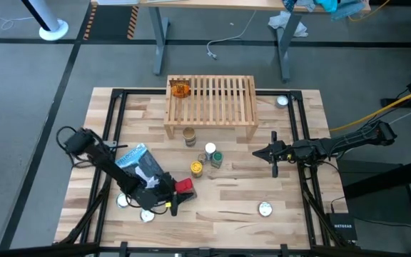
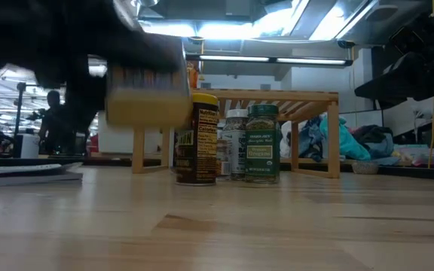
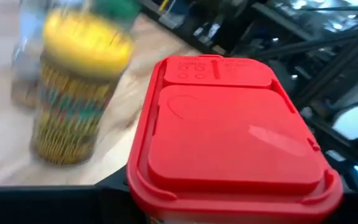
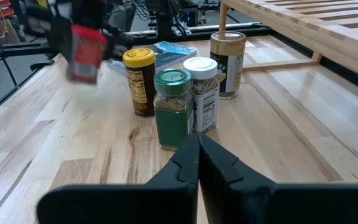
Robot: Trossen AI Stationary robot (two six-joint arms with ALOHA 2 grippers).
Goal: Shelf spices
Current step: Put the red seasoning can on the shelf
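Barely started: one orange packet (image 1: 181,90) sits on the shelf (image 1: 212,100), my left gripper (image 1: 175,198) is clamped on the red tin (image 1: 184,186) near the table's front, five jars (image 1: 204,157) wait before the shelf, right gripper (image 1: 275,161) closed and idle.

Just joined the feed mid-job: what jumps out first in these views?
The left pincer grips a red tin near the table's front left, lifted off the wood. A cluster of jars, led by the yellow-lidded jar, stands mid-table before the shelf. An orange packet already sits on the shelf's back left corner.
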